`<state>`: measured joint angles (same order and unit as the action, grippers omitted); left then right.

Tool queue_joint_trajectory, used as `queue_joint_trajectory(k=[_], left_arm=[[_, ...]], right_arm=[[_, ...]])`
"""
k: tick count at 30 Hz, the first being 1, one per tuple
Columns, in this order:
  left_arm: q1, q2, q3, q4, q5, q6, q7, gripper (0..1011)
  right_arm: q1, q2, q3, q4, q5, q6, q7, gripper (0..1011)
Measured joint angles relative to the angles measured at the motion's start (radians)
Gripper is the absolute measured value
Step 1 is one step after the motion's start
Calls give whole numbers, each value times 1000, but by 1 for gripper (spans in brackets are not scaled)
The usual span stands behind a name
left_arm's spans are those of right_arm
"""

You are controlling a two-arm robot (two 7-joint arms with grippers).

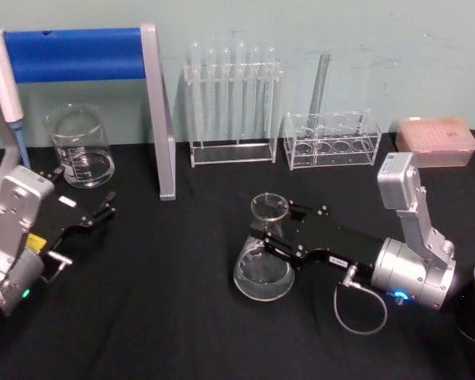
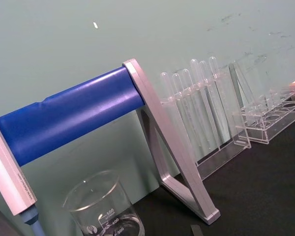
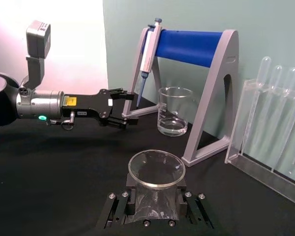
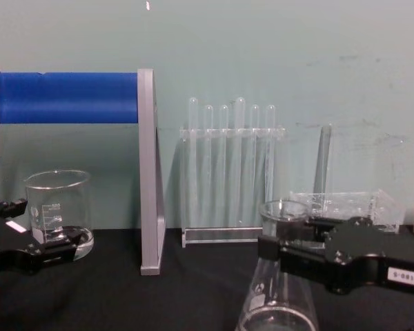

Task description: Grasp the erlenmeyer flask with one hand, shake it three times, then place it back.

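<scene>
glass beaker [image 2: 101,212] marked 500, 400, 300

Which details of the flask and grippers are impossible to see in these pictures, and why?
1. Chest view: the bottom edge cuts off the base of the erlenmeyer flask, so its table contact is unseen there.
2. Right wrist view: the right gripper, shut on the neck, hides the flask's body.
3. Head view: the left edge cuts off the arm of the open left gripper.
</scene>
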<state>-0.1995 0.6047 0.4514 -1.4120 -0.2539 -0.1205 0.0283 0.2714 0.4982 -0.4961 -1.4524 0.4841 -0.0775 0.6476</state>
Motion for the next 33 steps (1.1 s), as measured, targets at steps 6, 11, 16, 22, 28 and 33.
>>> queue_joint_trajectory(k=[6,11,16,22,28,33], left_arm=[[0,0,0,0,0,0,0,1001],[0,0,0,0,0,0,0,1001],[0,0,0,0,0,0,0,1001],[0,0,0,0,0,0,0,1001],[0,0,0,0,0,0,0,1001],[0,0,0,0,0,0,0,1001]], right_arm=[[7,-4,-7,25,3,-12,16,448],[11,-6,-13,39,5,-20,27,449],[15,-8,-18,48,8,-23,34,449],[18,-9,-21,56,11,-25,41,449],[21,-9,-25,63,14,-28,48,449],[23,-7,-28,68,16,-29,54,449]])
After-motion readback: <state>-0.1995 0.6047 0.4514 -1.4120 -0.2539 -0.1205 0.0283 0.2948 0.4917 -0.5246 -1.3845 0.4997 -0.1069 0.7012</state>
